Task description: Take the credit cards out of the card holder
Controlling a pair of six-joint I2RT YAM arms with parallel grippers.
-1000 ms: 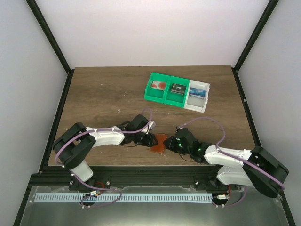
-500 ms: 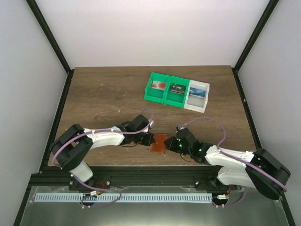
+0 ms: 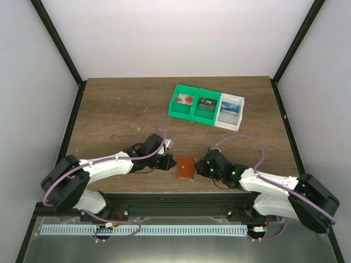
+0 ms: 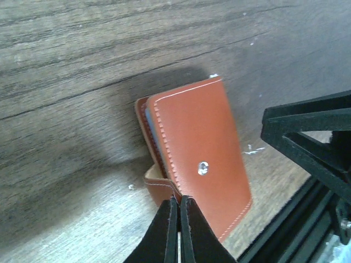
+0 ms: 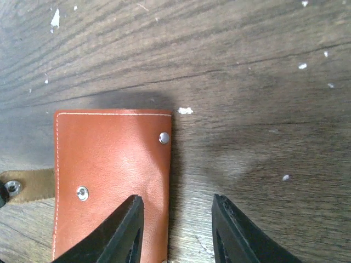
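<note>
Doesn't look done yet, though white card (image 3: 185, 99) and blue card (image 3: 231, 107) sit in the bins (image 3: 181, 114). The card holder (image 3: 185, 167) lies folded shut near the surface's front edge. Left fingers (image 4: 167, 230) are pinched together on the card holder's strap. Right fingers (image 5: 123, 230) are part-open, gripping nothing.

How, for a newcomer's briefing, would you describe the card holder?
On the wooden table, look near the front edge, between the left gripper and right gripper. The card holder lies there folded. It is reddish-brown stitched leather, unlike the far plastic bins.

No legible text anywhere.
</note>
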